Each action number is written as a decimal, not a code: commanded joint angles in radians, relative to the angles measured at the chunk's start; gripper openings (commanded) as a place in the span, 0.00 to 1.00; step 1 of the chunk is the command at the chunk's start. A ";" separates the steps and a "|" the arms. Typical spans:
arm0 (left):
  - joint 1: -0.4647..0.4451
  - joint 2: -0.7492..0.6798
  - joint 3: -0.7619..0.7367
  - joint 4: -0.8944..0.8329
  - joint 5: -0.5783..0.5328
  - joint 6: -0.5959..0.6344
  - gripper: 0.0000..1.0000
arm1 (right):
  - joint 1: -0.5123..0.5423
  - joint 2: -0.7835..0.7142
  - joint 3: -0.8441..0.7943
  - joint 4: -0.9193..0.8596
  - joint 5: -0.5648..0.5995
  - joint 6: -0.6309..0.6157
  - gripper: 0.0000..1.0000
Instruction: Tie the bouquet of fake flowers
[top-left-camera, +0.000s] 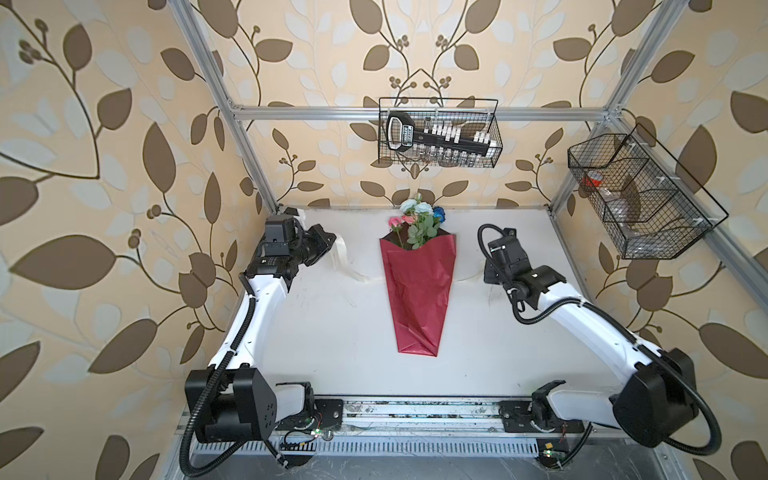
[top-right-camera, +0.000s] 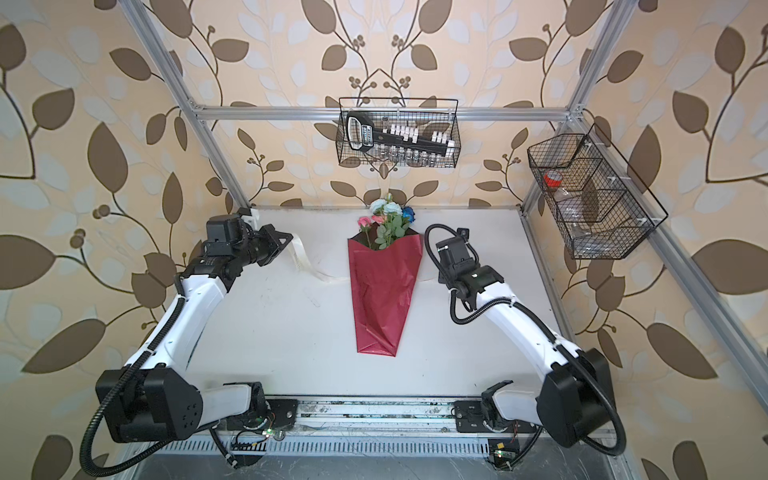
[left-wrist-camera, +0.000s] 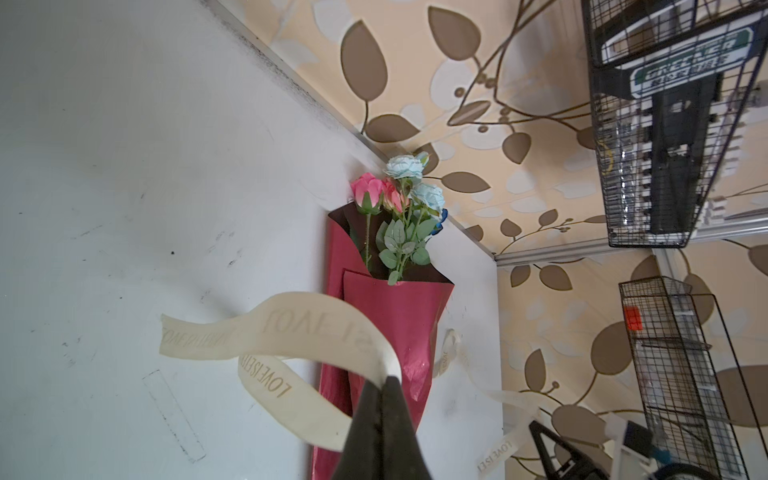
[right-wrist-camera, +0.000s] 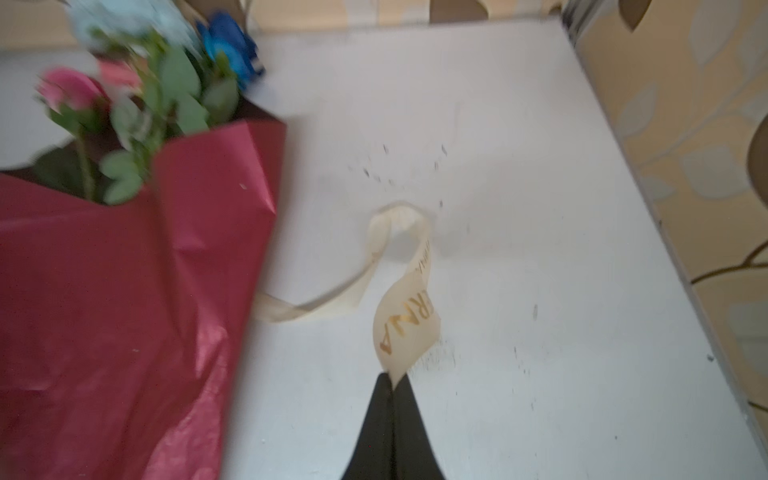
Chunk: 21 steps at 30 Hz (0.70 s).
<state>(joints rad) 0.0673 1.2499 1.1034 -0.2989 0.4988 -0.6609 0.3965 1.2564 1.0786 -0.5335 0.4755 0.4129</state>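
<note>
White table (top-left-camera: 332, 324) lies open beside the bouquet of fake flowers (top-left-camera: 417, 222); left gripper (left-wrist-camera: 384, 380) and right gripper (right-wrist-camera: 390, 378) each pinch ribbon (left-wrist-camera: 316, 328).

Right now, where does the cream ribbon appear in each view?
In a top view: ribbon curls left of the red wrap.
In a top view: same, left of the wrap.
Left wrist: mid-picture, crossing before the wrap.
Right wrist: mid-picture, beside the wrap.
Shared landmark: the red wrap.

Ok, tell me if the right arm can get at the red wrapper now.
Probably yes: the wrapper lies close beside the right gripper, nothing solid between. But its jaws are shut on the ribbon.
</note>
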 joint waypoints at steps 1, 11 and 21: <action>-0.014 -0.044 0.034 0.017 0.064 0.029 0.00 | 0.001 -0.048 0.095 -0.037 -0.016 -0.069 0.00; -0.031 -0.080 0.067 -0.020 0.078 0.043 0.00 | 0.002 -0.100 0.351 -0.006 -0.258 -0.114 0.00; -0.075 -0.099 0.084 -0.007 0.096 0.048 0.00 | 0.001 0.016 0.556 0.047 -0.494 -0.107 0.00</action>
<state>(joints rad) 0.0116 1.1885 1.1423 -0.3260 0.5667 -0.6518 0.3969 1.2106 1.6310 -0.4969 0.1097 0.3058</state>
